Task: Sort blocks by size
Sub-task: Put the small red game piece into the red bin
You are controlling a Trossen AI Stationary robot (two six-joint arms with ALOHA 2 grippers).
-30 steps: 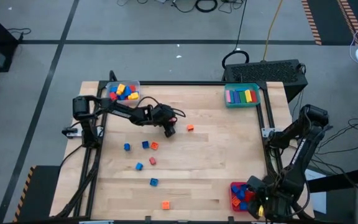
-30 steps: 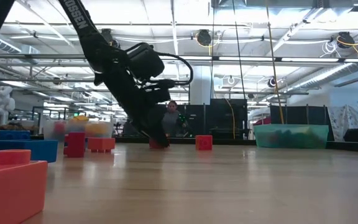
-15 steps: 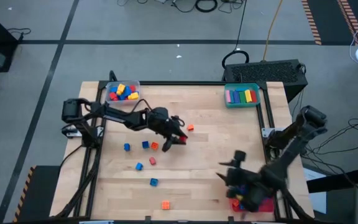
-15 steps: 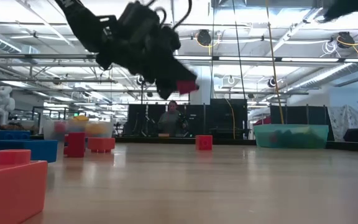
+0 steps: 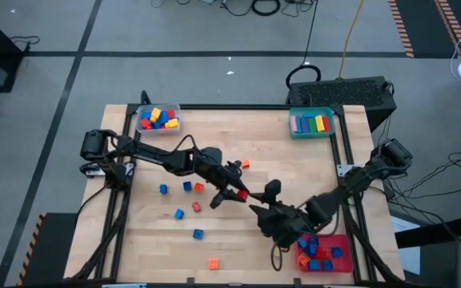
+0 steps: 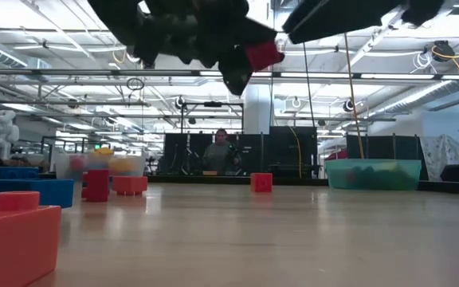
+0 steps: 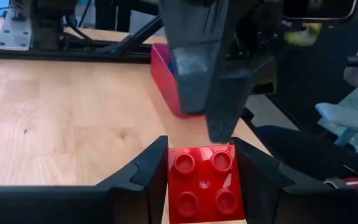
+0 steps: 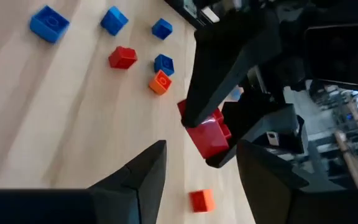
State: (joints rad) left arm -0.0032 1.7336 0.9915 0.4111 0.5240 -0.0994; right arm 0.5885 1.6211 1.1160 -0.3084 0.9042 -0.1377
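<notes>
Handover step, mid-air above table centre. Left gripper (image 7: pixel 201 177) clamps red brick (image 7: pixel 205 183); right gripper (image 8: pixel 194 165), fingers spread, faces it from 4 o'clock. Next: right fingers straddle brick, close, left lets go; red tray (image 5: pixel 338 240) at 5 o'clock likely destination.

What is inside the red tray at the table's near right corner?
The red tray holds several blue and red blocks. The right arm crosses its inner corner, hiding anything beneath it.

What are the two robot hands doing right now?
Left gripper: closed on a red brick, held above the table.
Right gripper: open, empty, facing it.
</notes>
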